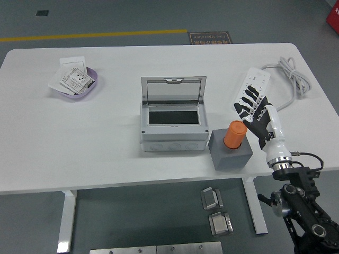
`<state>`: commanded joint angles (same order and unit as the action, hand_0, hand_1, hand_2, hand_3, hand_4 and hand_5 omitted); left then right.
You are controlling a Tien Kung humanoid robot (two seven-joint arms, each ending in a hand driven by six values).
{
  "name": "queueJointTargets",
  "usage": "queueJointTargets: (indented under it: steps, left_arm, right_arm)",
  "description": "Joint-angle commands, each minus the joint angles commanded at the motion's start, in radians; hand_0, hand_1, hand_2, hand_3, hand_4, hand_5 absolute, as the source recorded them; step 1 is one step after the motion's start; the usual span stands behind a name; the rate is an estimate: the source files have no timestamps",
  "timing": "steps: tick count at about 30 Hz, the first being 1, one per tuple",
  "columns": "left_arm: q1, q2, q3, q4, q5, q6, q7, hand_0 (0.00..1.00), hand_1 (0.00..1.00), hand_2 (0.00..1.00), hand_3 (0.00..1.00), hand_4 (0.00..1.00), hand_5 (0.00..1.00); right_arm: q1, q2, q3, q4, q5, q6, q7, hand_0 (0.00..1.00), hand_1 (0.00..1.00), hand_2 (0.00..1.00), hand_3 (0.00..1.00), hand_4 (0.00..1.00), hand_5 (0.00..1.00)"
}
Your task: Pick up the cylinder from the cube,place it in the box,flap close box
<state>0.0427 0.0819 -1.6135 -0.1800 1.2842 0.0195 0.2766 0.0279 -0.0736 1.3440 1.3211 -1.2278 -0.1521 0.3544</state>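
An orange cylinder [234, 134] stands upright on a grey cube [231, 151] near the table's front edge, right of centre. Left of the cube is a grey box [171, 126] with its clear lid [172, 90] tilted up and back, the dark inside showing. My right hand [250, 108] hovers just to the right of the cylinder, fingers spread and holding nothing, a small gap from the cylinder's top. The left arm is out of view.
A white power strip [253, 87] with a grey cable [290, 71] lies behind my right hand. A purple dish [75, 84] with paper cards sits at the far left. Metal parts lie on the floor under the table.
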Motion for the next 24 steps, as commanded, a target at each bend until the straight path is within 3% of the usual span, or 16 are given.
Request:
queueJointTargets:
  steps: [24]
  left_arm:
    - [-0.003,-0.006,0.002,0.000,0.009,-0.004,0.001,0.638,0.617,0.569,0.597,0.662,0.269]
  right_arm:
    - [-0.008,0.001,-0.060,-0.024,-0.013,-0.022,0.003,0.752,0.783,0.770,0.800,0.935,0.342]
